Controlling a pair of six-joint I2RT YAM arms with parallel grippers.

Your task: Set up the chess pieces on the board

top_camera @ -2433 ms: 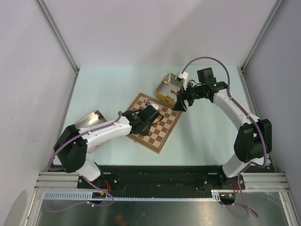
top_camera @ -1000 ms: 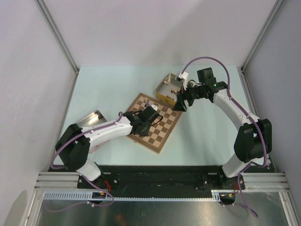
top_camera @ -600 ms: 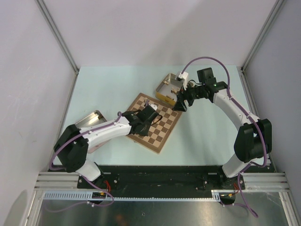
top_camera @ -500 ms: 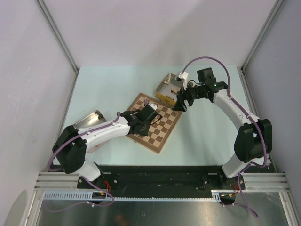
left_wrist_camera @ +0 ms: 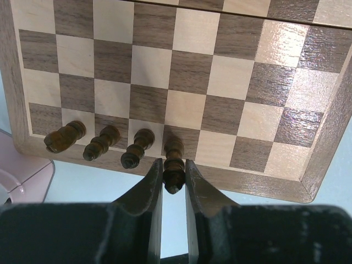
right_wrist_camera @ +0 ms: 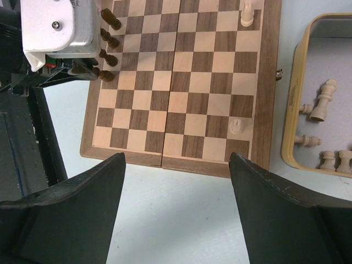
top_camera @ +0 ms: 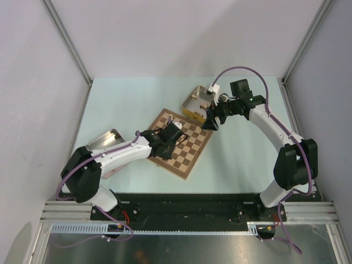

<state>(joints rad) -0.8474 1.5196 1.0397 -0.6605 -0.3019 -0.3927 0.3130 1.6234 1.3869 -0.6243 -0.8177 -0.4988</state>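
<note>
Your left claw [left_wrist_camera: 174,165], clamped on a dark piece [left_wrist_camera: 174,148] (right claw [right_wrist_camera: 176,159] gapes), may topple the neighbours [left_wrist_camera: 137,148] at the edge of the board [left_wrist_camera: 220,77] on release.

board [right_wrist_camera: 181,82] flat on desk [right_wrist_camera: 181,220] | dark pieces [right_wrist_camera: 106,47] lined on its left edge | yellow tin [right_wrist_camera: 290,126] right, holding pale pieces [right_wrist_camera: 322,107] | right fingers [right_wrist_camera: 77,220] wide apart, empty
</note>
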